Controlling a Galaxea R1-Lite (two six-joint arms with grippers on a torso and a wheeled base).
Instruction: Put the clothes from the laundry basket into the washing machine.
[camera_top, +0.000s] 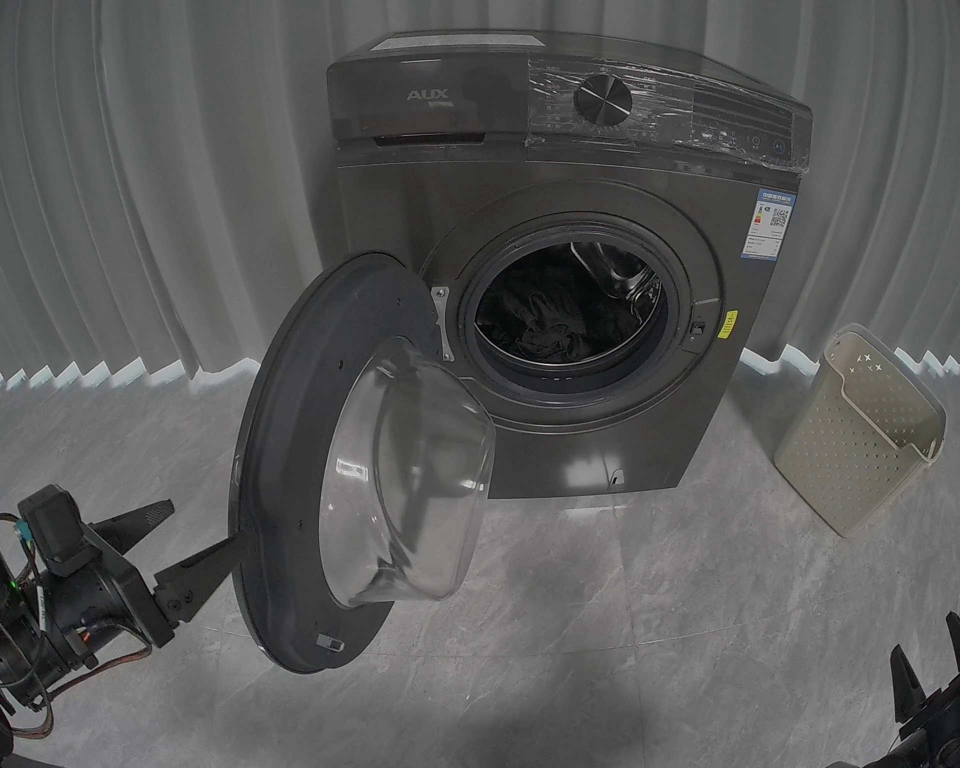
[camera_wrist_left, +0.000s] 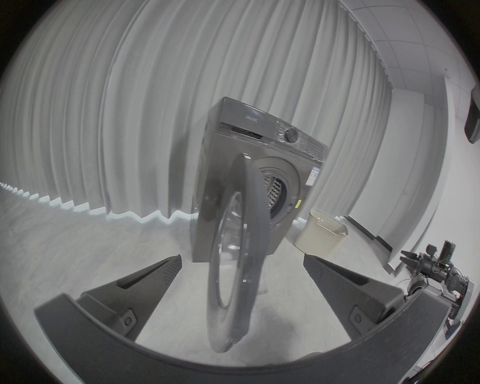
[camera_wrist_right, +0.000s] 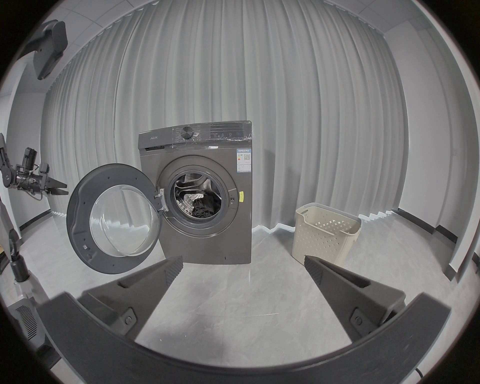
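Washing machine stands against the curtain, its door swung wide open to the left. Dark clothes lie inside the drum. Laundry basket stands upright on the floor, right of the machine and apart from it. Left gripper sits at the door's outer rim, jaws apart; contact cannot be confirmed. Right gripper is low at near right, jaws apart.

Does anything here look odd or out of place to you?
Only a small thing: clear plastic film still wraps the washing machine's control panel. Otherwise nothing stands out: the door hangs wide open, dark clothes lie in the drum, and the laundry basket stands upright on the floor beside the machine.
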